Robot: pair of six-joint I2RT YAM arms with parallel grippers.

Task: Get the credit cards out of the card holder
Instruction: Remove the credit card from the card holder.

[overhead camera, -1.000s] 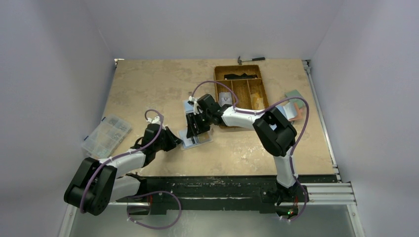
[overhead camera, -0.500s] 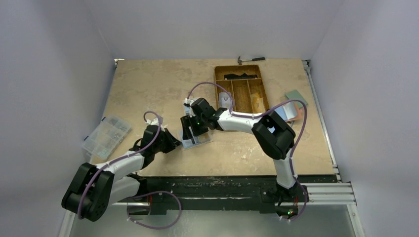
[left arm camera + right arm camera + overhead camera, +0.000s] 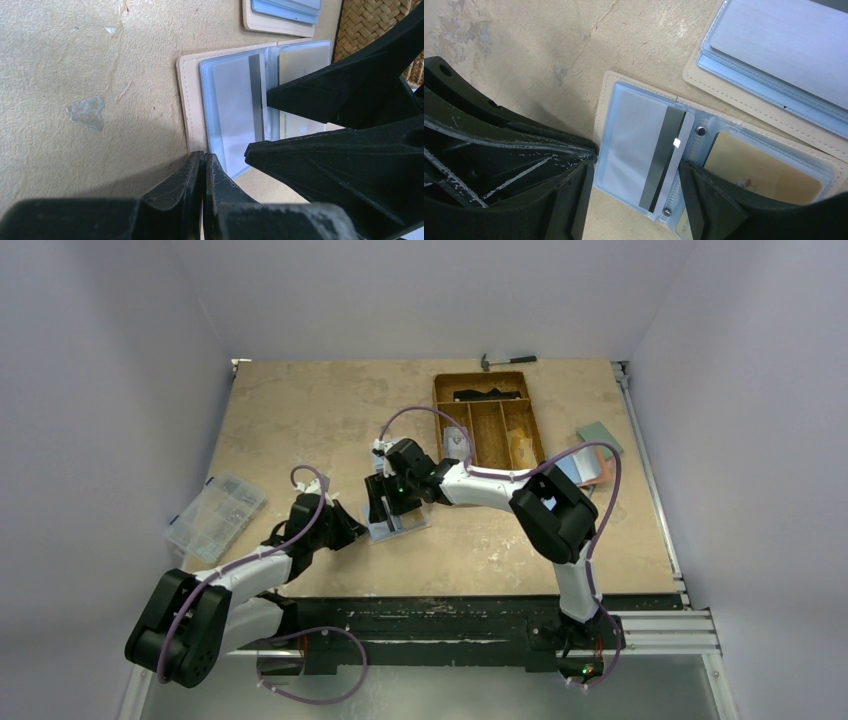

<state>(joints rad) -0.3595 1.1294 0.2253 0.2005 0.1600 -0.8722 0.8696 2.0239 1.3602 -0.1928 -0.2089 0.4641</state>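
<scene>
The tan card holder [image 3: 400, 528] lies open on the table, its blue sleeves up. In the left wrist view its tan edge [image 3: 187, 100] runs down to my left gripper [image 3: 204, 159], which is shut with its tips against that edge. A light card with a black stripe [image 3: 649, 150] sits in the left sleeve, and a gold card [image 3: 764, 170] in the right sleeve. My right gripper [image 3: 636, 200] is open and low over the holder, its fingers [image 3: 574, 200] on either side of the striped card. I see both grippers, left [image 3: 352, 530] and right [image 3: 388, 515], from above.
A second tan holder [image 3: 734, 85] with a grey card [image 3: 784, 40] on it lies just beyond. The brown compartment tray [image 3: 485, 377] stands behind the right arm, a hammer [image 3: 507, 361] beyond it. A clear organiser box [image 3: 215, 512] is at the left, coloured pads [image 3: 595, 455] at the right.
My right gripper has moved a little left, over the open holder, then held still. My left arm has shifted slightly and stays at the holder's edge.
</scene>
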